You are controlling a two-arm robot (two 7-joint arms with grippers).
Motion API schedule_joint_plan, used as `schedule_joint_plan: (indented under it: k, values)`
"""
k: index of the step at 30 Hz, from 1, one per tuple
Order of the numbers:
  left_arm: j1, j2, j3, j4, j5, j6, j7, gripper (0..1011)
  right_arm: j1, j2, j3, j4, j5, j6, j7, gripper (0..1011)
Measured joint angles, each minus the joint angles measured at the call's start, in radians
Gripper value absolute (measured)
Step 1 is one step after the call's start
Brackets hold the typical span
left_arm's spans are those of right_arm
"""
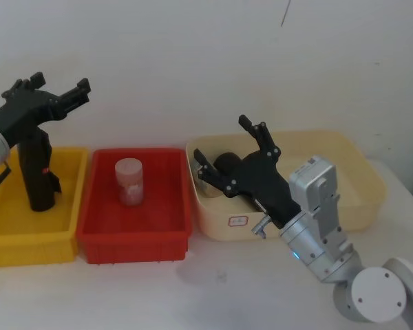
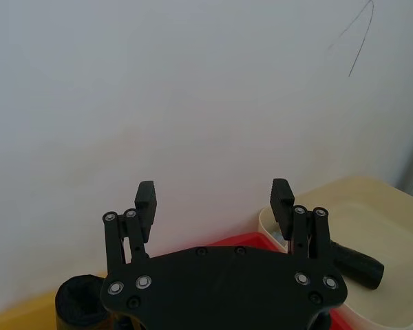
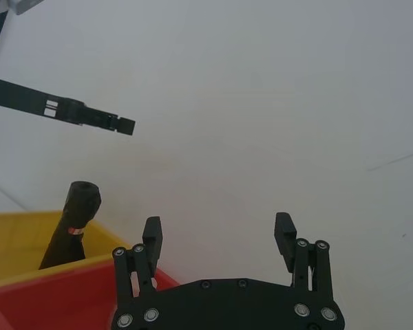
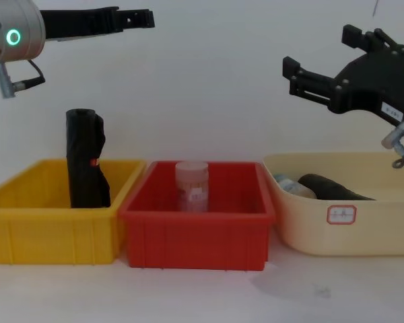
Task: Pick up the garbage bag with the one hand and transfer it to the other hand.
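The garbage bag (image 4: 333,189), a matte-black roll with a small red mark, stands upright inside the yellow bin; it shows in the head view (image 1: 226,162) and it also appears in the left wrist view (image 2: 355,262). My right gripper (image 1: 222,143) hovers open above the beige bin's left part, clear of the dark cylinder in it, (image 3: 217,227). My left gripper (image 1: 62,83) is open and empty, held high over the yellow bin (image 1: 27,240), pointing toward the right (image 4: 131,16), (image 2: 213,192).
A dark cylinder lies on its side in the beige bin. A pale pink jar (image 1: 129,180) stands in the red bin (image 1: 134,244) between the two. A pale object (image 4: 287,184) lies beside the dark cylinder.
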Motion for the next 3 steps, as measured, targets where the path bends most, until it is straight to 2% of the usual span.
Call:
schedule_joint_plan:
  k: [3]
  values:
    - [0.000, 0.000, 0.000, 0.000, 0.000, 0.000, 0.000, 1001, -0.003, 0.000, -0.001, -0.002, -0.002, -0.005, -0.001, 1000]
